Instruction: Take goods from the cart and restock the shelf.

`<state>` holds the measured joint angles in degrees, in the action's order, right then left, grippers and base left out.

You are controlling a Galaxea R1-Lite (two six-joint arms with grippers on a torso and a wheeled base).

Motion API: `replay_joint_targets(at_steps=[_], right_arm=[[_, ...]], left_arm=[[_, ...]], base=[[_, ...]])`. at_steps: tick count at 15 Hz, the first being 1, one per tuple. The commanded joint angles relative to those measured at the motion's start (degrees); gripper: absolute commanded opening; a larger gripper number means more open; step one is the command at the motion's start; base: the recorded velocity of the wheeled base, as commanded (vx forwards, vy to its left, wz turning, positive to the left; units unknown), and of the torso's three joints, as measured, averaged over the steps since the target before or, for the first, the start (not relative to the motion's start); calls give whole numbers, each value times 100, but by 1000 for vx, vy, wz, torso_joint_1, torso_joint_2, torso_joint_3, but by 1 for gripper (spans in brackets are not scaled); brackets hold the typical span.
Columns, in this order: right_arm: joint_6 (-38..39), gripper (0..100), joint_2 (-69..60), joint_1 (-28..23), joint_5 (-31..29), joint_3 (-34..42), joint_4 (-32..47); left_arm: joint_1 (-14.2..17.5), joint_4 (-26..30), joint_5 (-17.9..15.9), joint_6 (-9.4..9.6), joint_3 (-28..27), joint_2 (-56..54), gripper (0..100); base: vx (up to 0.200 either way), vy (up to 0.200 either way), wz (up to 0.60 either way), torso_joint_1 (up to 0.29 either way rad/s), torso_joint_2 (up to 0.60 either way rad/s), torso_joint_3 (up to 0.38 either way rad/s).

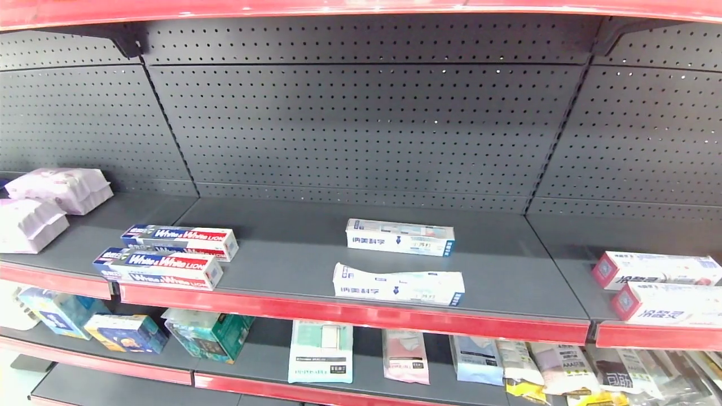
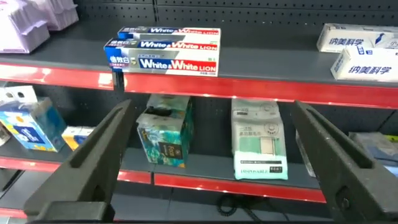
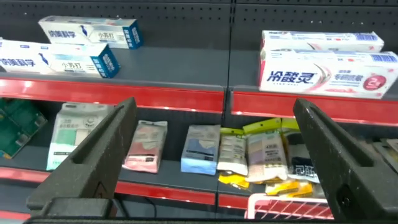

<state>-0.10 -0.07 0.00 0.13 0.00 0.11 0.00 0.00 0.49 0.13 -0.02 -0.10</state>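
Left gripper (image 2: 212, 109) fingers (image 2: 87, 162) spread wide, empty, right gripper (image 3: 214, 104) likewise released, shelf (image 1: 293, 248) holding two red-and-blue-labelled toothpaste boxes (image 1: 161, 268) at left, two white-and-blue boxes (image 1: 397, 285) mid-shelf, two pink-ended boxes (image 1: 657, 269) at right, pouches (image 1: 320, 349) on the tier below

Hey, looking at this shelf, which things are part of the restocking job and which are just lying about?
Job: upper shelf, red-and-blue toothpaste boxes, white-blue toothpaste boxes, pink-ended toothpaste boxes, open left gripper, open right gripper.
Lying about: pale purple packs, lower-shelf flat packets, teal boxes.
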Motion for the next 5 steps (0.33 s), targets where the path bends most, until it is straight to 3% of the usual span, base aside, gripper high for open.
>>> replay_joint_targets(at_steps=[1,5], right_arm=[[-8,100,7,0,4,0,-2],[-34,100,7,0,-40,-9,-2]], left_arm=[[-9,0,4,4,2,10,100],[0,0,4,13,2,10,100]], base=[[0,0,0,0,0,0],[0,0,0,0,0,0]])
